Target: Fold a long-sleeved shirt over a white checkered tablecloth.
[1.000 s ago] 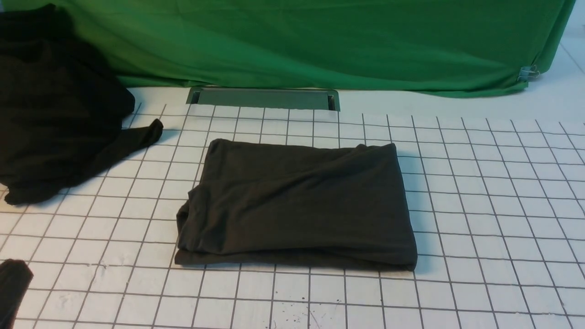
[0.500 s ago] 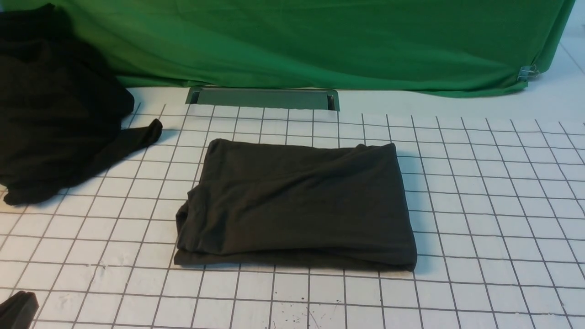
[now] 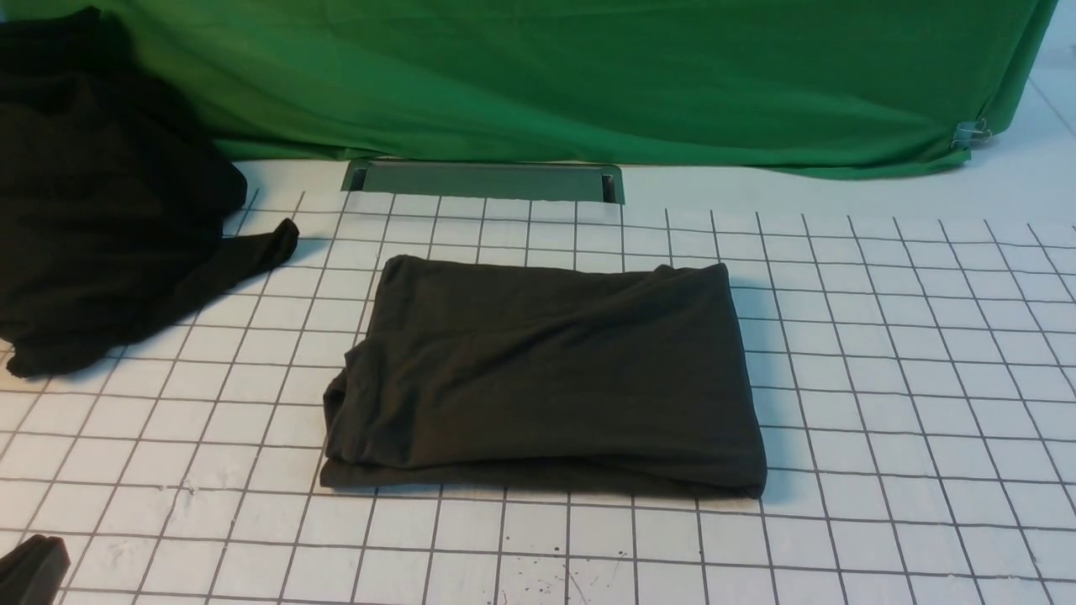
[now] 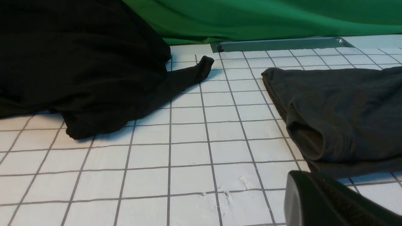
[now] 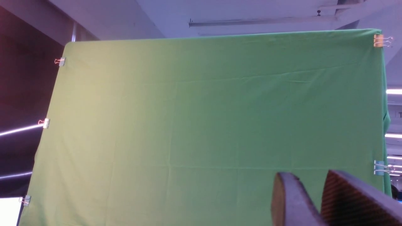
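Long-sleeved shirt of dark brownish-black cotton (image 3: 546,378) is seen folded into a thick rectangular bundle, laid near the middle of the white checkered tablecloth ruled with thin grey lines (image 3: 908,403). No print is shown on the upper face of the bundle; soft creases are seen running across it. The plain green fabric drape (image 3: 588,76) is hung behind the table, fastened with small metal binder clips (image 5: 381,40). A deeper-black crumpled garment (image 3: 101,202) is heaped at the far left of the cloth, well apart from the folded bundle. A grey metal slot in the tabletop (image 3: 486,181) is set just beyond the cloth's far edge. The left gripper (image 4: 326,201) is seen low over the cloth at the near left, with its fingers brought together and nothing between them. The right gripper (image 5: 317,201) is pointed up at the drape, its fingers (image 5: 289,201) slightly parted with nothing between them.
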